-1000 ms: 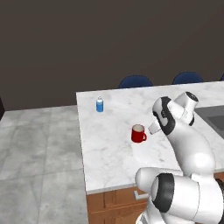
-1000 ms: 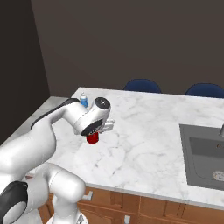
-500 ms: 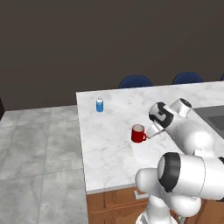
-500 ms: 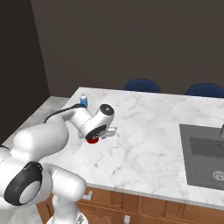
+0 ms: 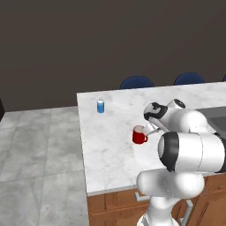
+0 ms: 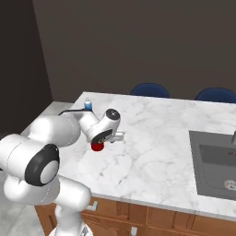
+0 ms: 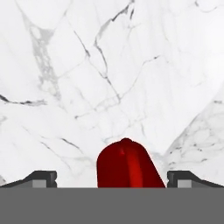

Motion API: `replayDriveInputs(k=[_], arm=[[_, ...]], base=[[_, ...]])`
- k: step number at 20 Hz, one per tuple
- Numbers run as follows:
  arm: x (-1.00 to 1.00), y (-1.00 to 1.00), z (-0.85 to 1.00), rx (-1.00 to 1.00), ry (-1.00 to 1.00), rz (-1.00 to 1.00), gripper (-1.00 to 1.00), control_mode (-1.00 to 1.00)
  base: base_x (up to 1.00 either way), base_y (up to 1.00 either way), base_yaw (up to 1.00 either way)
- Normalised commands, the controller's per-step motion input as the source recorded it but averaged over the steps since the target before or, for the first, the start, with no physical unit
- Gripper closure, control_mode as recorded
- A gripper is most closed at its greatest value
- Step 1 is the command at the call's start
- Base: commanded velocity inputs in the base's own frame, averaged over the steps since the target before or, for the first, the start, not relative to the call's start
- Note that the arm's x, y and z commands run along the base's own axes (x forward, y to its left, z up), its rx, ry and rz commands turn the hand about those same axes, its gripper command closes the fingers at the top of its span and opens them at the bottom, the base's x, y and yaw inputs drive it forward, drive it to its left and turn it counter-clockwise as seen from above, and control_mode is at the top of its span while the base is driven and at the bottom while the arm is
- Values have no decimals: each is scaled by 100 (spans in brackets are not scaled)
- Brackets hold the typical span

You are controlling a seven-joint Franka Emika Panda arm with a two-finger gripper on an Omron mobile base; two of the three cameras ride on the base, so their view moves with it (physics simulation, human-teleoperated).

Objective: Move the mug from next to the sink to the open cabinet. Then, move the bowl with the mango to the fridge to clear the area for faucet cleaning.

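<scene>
as the gripper (image 7: 112,179) hangs over the mug (image 5: 139,135) with its jaws spread wide and nothing yet between them, i judge the step in hand is the grasp: in the hand view the red mug (image 7: 127,165) sits between the two finger tips (image 7: 41,178), so i would lower straight down, keep the body centred, mind the handle, and close only once the tips flank the wall. the mug (image 6: 97,146) stands upright on the white marble counter (image 5: 110,150), well in from the left edge and well apart from the dark sink (image 6: 216,166) at the right end. a small blue bottle (image 5: 100,105) stands near the far left corner. two blue chair backs (image 6: 150,89) rise beyond the far edge against a dark wall; grey floor tiles (image 5: 39,154) lie to the left.
</scene>
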Motion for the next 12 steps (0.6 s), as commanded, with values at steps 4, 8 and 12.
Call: replayDriveInputs(k=[4, 8, 12], arm=[[4, 8, -11, 0, 12, -3, -100, -100], [0, 10, -3, 0, 10, -2, -100, -100], [0, 9, 0, 0, 7, -1, -100, -100]], base=[[0, 0, 0], [0, 0, 0], [0, 0, 0]])
